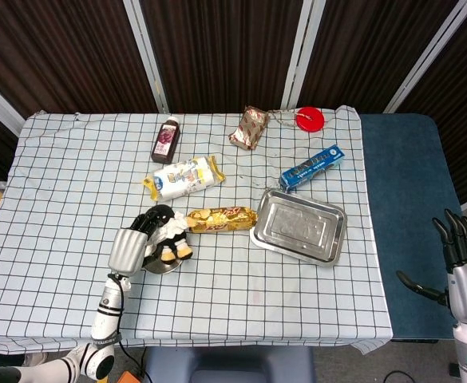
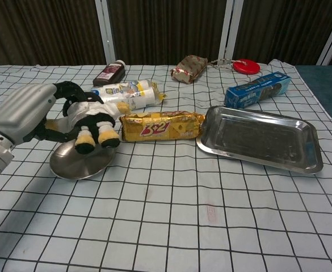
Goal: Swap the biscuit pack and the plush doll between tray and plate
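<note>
My left hand (image 2: 32, 113) (image 1: 128, 247) grips the black-and-white plush doll (image 2: 90, 120) (image 1: 166, 233) and holds it in the air above the small round metal plate (image 2: 78, 161) (image 1: 163, 264). The biscuit pack (image 2: 161, 125) (image 1: 222, 218), in gold wrapping, lies on the cloth between the plate and the rectangular metal tray (image 2: 262, 138) (image 1: 299, 225), which has nothing in it. My right hand (image 1: 465, 259) hangs off the table's right side with fingers spread and nothing in it; the chest view does not show it.
Behind the biscuit pack lie a white and yellow packet (image 2: 123, 95), a dark bottle (image 2: 110, 72), a brown snack bag (image 2: 189, 68), a red disc (image 2: 246, 66) and a blue box (image 2: 257, 89). Checked cloth (image 2: 211, 226) covers the table.
</note>
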`<state>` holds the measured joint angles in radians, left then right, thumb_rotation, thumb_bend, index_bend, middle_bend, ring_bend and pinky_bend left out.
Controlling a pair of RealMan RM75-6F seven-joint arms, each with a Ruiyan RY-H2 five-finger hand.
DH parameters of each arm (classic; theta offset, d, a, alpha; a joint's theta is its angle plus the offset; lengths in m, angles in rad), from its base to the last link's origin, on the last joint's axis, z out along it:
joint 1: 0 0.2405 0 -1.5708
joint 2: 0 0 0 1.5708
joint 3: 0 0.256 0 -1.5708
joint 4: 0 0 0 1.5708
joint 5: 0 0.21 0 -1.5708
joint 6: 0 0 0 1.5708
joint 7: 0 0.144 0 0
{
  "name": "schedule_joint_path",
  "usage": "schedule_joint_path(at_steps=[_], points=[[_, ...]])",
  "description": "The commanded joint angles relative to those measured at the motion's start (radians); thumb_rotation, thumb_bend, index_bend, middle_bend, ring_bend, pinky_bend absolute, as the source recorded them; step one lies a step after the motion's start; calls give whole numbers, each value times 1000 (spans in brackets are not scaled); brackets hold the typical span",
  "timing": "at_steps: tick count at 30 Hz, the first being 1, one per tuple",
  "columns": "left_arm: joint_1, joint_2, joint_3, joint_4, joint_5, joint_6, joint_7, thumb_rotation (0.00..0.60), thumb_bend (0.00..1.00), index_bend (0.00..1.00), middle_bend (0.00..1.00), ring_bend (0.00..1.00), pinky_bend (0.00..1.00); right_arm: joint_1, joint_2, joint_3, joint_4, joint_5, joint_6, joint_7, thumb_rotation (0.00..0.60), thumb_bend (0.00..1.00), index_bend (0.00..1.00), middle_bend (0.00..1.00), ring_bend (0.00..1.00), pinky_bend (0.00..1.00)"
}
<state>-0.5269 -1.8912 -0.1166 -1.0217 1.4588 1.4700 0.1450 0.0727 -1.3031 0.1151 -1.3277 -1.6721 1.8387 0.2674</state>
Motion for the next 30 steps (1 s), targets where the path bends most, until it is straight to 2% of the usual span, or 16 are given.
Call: schedule_joint_path(at_steps=[1, 7, 11, 15, 19, 24, 30], points=[[12, 20, 9, -43, 36, 36, -19, 600, 551, 898, 878, 828, 834, -2, 1, 1, -2, -4, 8, 9, 600, 22, 0, 0, 0, 0], [30, 43, 32, -204, 98, 80, -31, 600, 551, 898, 878, 827, 835, -16, 12, 7, -12, -7, 42, 52, 600, 22, 0, 0, 0, 0], [20, 18, 42, -234, 120, 56, 16, 600, 550, 898, 878, 827, 835, -29, 19, -2, -15, -29, 72, 67, 600, 22, 0, 0, 0, 0], [21, -44, 42, -255, 96, 13, 50, 600, 551, 898, 879, 829, 837, -48, 22, -12, -11, -59, 119, 82, 600, 22, 0, 0, 0, 0], [5, -115, 45, -221, 92, -34, 123, 600, 551, 899, 880, 830, 838, -65, 24, -12, -8, -72, 162, 101, 600, 22, 0, 0, 0, 0], [-5, -197, 42, -162, 77, -81, 142, 600, 550, 900, 881, 833, 841, -77, 25, -11, 0, -80, 189, 113, 600, 22, 0, 0, 0, 0], [-4, -221, 34, -156, 70, -101, 173, 600, 556, 901, 883, 836, 844, -80, 37, -12, -5, -76, 183, 129, 600, 22, 0, 0, 0, 0]])
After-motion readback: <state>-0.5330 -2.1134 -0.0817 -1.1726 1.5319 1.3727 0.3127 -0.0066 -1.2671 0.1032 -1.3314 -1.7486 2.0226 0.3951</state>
